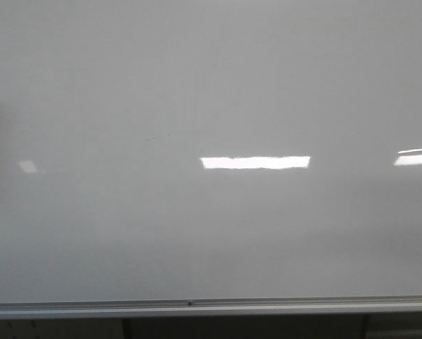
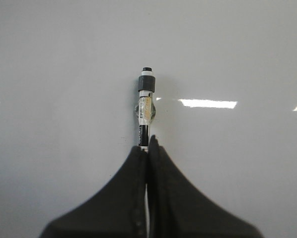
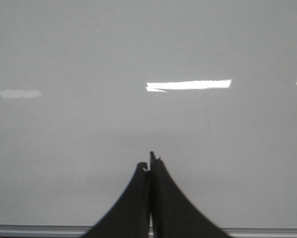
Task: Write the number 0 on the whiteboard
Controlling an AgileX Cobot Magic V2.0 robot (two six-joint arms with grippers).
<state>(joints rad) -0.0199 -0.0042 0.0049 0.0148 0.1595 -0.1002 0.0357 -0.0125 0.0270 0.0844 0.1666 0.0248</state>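
The whiteboard (image 1: 211,85) fills the front view, glossy white-grey, with its silver frame edge (image 1: 211,306) along the bottom. No number 0 shows on it in any view. No gripper shows in the front view. In the left wrist view my left gripper (image 2: 148,144) is shut on a black marker (image 2: 146,99), whose grey and white end points at the whiteboard (image 2: 64,74). In the right wrist view my right gripper (image 3: 150,161) is shut and empty in front of the whiteboard (image 3: 64,49), just above its frame edge (image 3: 34,229).
Bright rectangular light reflections lie on the board (image 1: 255,162) (image 1: 416,158). A faint tiny dark speck (image 1: 149,139) sits left of centre. A dark gap shows below the frame edge (image 1: 239,328).
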